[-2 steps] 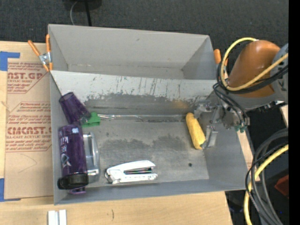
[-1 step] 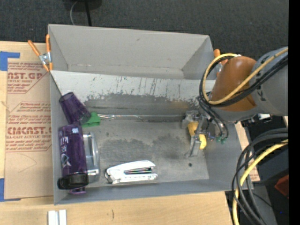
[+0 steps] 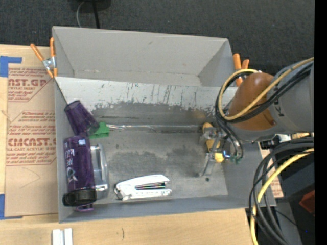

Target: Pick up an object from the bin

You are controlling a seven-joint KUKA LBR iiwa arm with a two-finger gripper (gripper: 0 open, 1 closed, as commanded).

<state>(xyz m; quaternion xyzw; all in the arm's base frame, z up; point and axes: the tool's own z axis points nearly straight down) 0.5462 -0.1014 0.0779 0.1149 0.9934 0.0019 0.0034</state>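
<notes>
Several things lie at the left and front of the grey bin: a purple bottle along the left wall, a tipped purple cup behind it, a small green piece beside the cup, and a white stapler near the front wall. The gripper hangs low at a yellow object at the right end, well apart from the stapler; open or closed, I cannot tell

The arm is cut by the right edge. The small green thing beside the purple cup is too small to name, perhaps a clip.
</notes>
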